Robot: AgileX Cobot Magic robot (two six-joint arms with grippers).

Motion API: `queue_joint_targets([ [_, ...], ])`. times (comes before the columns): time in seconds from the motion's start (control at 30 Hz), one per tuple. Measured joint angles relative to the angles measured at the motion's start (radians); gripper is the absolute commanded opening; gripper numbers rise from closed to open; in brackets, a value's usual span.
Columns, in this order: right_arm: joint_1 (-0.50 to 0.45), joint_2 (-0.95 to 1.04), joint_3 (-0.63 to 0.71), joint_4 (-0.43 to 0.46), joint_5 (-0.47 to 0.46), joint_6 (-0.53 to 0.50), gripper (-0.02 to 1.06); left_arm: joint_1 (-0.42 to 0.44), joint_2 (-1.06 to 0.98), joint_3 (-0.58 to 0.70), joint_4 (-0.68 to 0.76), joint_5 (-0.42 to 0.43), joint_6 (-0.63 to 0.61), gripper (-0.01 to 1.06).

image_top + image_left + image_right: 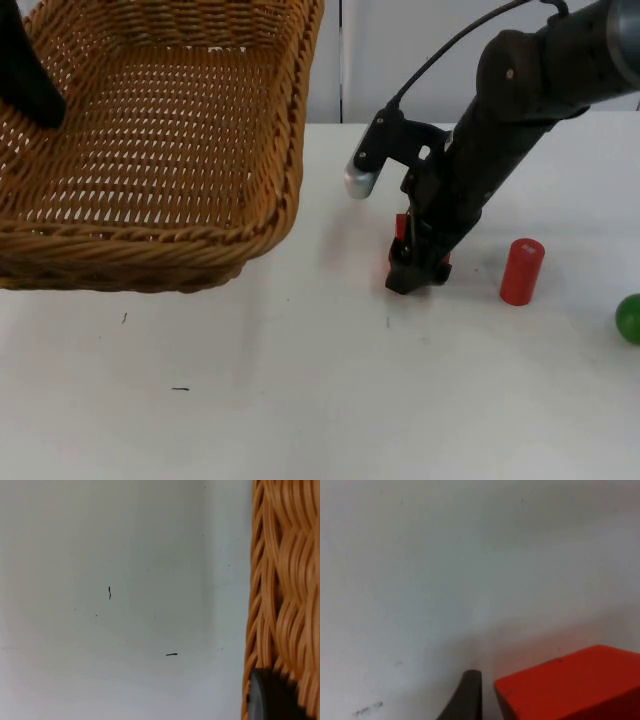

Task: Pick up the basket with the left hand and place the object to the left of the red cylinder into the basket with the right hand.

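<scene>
Altogether 1 basket (150,150), 1 red cylinder (521,271).

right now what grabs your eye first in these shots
The big wicker basket held up off the white table at the left stands out first, the left gripper on its rim. Next is the right gripper, down at a red block near the table's middle; the block sits beside one fingertip. A red cylinder stands upright just right of it, and a green ball lies at the far right edge.

no legible txt, no labels
</scene>
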Motion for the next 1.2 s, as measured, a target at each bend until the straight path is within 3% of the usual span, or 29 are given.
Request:
queue_joint_targets([
  [0.2, 0.0, 0.0, 0.0, 0.0, 0.0, 0.0, 0.75, 0.0, 0.0, 0.0, 0.0, 0.0, 0.0, 0.0],
  [0.3, 0.0, 0.0, 0.0, -0.002, 0.0, 0.0, 0.55, 0.0, 0.0, 0.0, 0.0, 0.0, 0.0, 0.0],
  [0.33, 0.0, 0.0, 0.0, -0.002, 0.0, 0.0, 0.55, 0.0, 0.0, 0.0, 0.0, 0.0, 0.0, 0.0],
  [0.47, 0.0, -0.007, 0.0, -0.007, 0.0, 0.0, 0.2, 0.0, 0.0, 0.0, 0.0, 0.0, 0.0, 0.0],
  [0.5, 0.0, -0.014, 0.0, -0.006, 0.0, 0.0, 0.2, 0.0, 0.0, 0.0, 0.0, 0.0, 0.0, 0.0],
  [0.57, 0.0, -0.042, 0.0, -0.006, 0.006, 0.0, 0.01, 0.0, 0.0, 0.0, 0.0, 0.0, 0.0, 0.0],
  [1.0, 0.0, -0.219, 0.033, 0.038, 0.147, 0.0, 0.0, 0.0, 0.0, 0.0, 0.0, 0.002, 0.0, 0.0],
  [1.2, 0.0, -0.343, 0.162, 0.045, 0.157, 0.0, 0.0, 0.0, 0.0, 0.0, 0.0, 0.002, 0.0, 0.0],
])
